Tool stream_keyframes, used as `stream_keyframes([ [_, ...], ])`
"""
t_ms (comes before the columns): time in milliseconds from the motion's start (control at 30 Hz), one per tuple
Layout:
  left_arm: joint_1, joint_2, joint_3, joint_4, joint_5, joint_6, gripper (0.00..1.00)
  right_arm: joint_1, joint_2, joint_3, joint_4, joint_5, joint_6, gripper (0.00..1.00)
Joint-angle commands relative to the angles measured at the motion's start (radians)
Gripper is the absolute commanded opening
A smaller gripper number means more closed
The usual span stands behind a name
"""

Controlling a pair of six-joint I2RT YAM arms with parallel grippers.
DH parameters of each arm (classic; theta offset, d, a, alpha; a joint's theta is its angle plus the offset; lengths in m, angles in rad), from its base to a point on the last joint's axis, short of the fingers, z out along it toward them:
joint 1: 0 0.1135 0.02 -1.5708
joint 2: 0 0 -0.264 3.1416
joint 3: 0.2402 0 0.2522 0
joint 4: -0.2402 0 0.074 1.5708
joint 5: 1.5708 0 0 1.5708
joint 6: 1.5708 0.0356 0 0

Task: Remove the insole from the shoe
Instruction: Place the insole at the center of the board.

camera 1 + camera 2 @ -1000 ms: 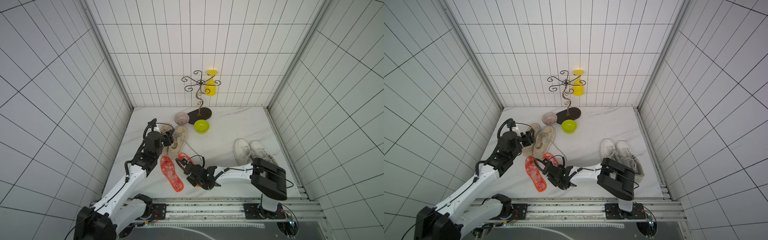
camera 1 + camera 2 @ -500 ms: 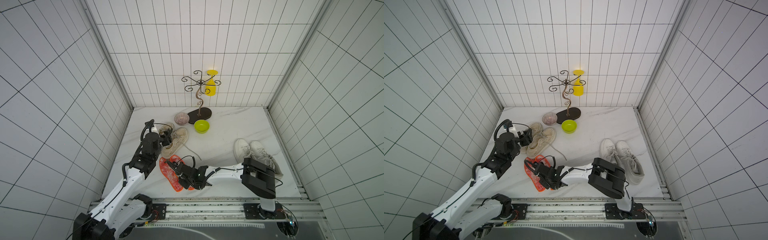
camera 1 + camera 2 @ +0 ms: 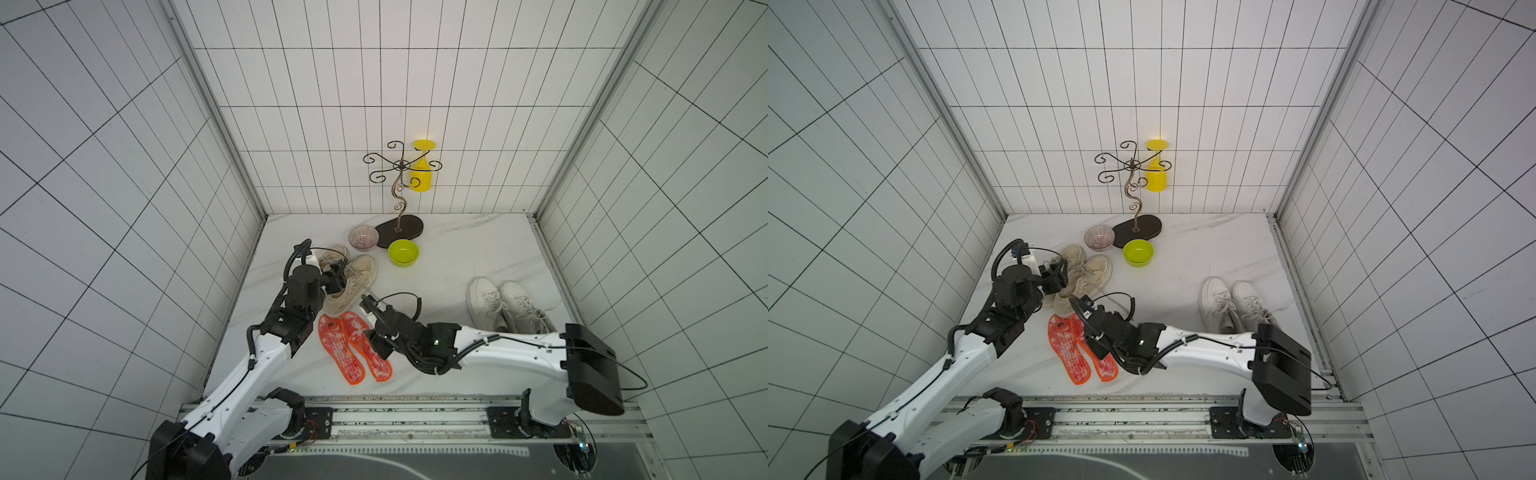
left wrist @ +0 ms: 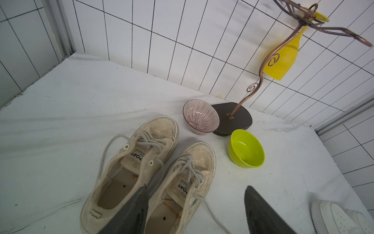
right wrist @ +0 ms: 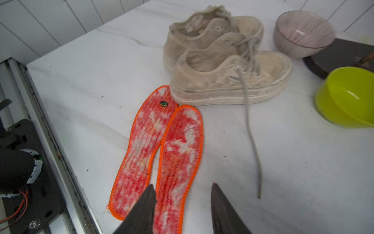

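The right end effector, spread, is hovering over one end of the near insole, which is lying on the counter beside the second insole. The left end effector, spread, is hanging above the beige shoes.

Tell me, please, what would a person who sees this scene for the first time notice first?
The two bright orange insoles stand out first: they lie flat side by side on the white table, close to the heels of the beige sneakers, with the open right gripper over one. Next comes the yellow goblet hanging upside down from the curly metal rack at the back wall.
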Motion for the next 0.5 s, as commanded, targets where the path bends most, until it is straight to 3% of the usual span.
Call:
stream_keyframes([
  [0,0.003,0.0,-0.019,-0.019,0.065,0.0,0.74,-0.08,-0.07,-0.129,-0.037,0.097,0.06,0.47],
  [233,-0.053,-0.059,-0.13,-0.015,0.1,-0.032,0.76,-0.239,-0.261,-0.24,-0.144,0.211,0.164,0.48],
  [467,-0.188,-0.041,-0.235,0.061,0.032,-0.065,0.8,-0.408,-0.39,-0.212,-0.476,0.304,0.402,0.48],
])
